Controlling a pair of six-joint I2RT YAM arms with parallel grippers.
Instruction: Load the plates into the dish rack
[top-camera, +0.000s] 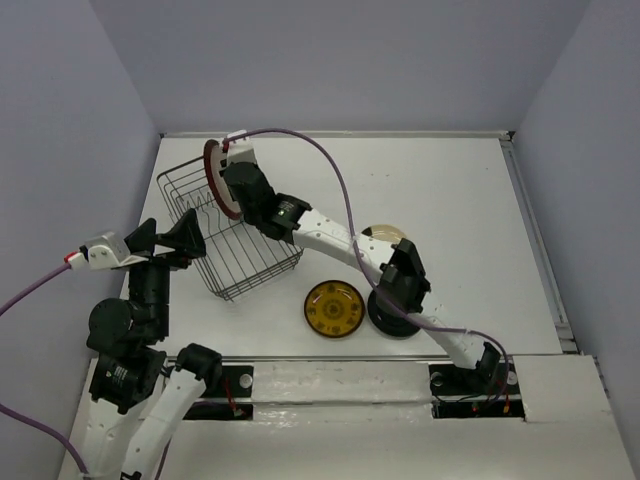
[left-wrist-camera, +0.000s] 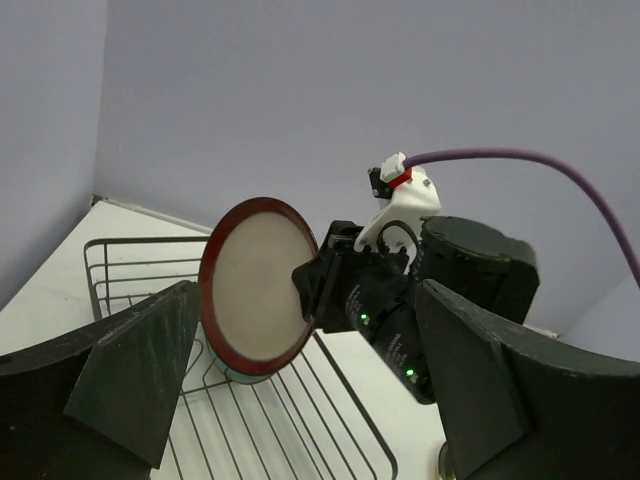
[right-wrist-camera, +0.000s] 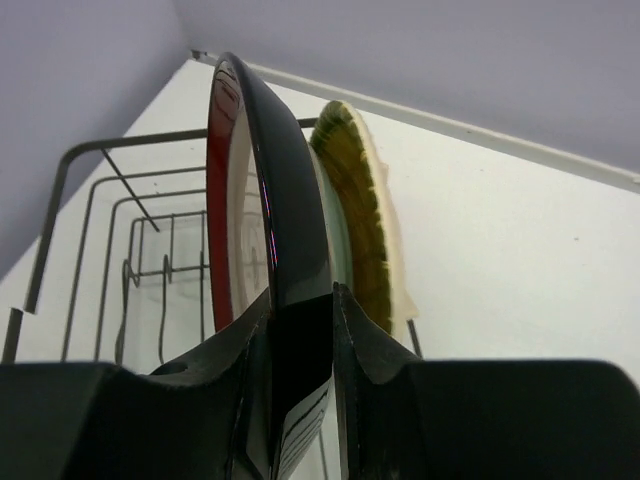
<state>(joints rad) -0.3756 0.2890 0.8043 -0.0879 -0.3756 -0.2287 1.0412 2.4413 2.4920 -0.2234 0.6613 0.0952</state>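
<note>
Right gripper – jaws clamped on the rim of the large red-rimmed cream plate, one finger on each face. The plate stands upright on edge over the far end of the rectangular dark wire dish rack, its cream face turned left towards my other hand; I cannot tell whether its lower edge rests on the wires. Just behind it in the rack, also on edge: a pale teal plate, then a yellow ribbed fan-shaped plate. Left gripper – jaws spread wide, grasping nothing, hanging just left of the rack and pointing at it. On the white table right of the rack lie the yellow plate with dark pattern, flat at the near side, the glossy black plate beside it under my right forearm, and the cream plate with dark patches farther back, partly hidden by that arm.
</note>
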